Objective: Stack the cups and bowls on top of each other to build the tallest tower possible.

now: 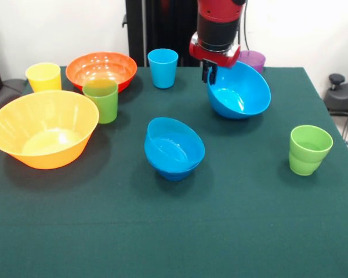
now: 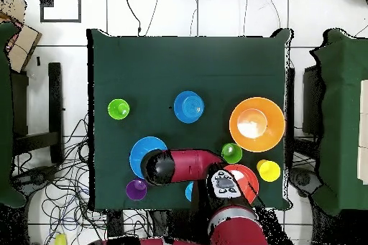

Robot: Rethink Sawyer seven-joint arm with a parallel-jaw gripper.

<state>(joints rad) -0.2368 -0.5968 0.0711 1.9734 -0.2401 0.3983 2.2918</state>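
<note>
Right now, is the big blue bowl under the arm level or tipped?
Tipped: big blue bowl leans, its opening facing sideways toward the camera, far rim raised at the tool.

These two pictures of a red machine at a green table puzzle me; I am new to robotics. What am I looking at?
It is a robot arm, red and black, with a pincer at its tip. One picture looks across the table at the robot; the other looks straight down, robot at the bottom.

The pincer grips the rim of a big light blue bowl, holding it tilted. Lying loose are a yellow-orange bowl, an orange-red bowl, and two blue bowls nested as one pile. There are five cups: yellow, two green, light blue and purple.
</note>
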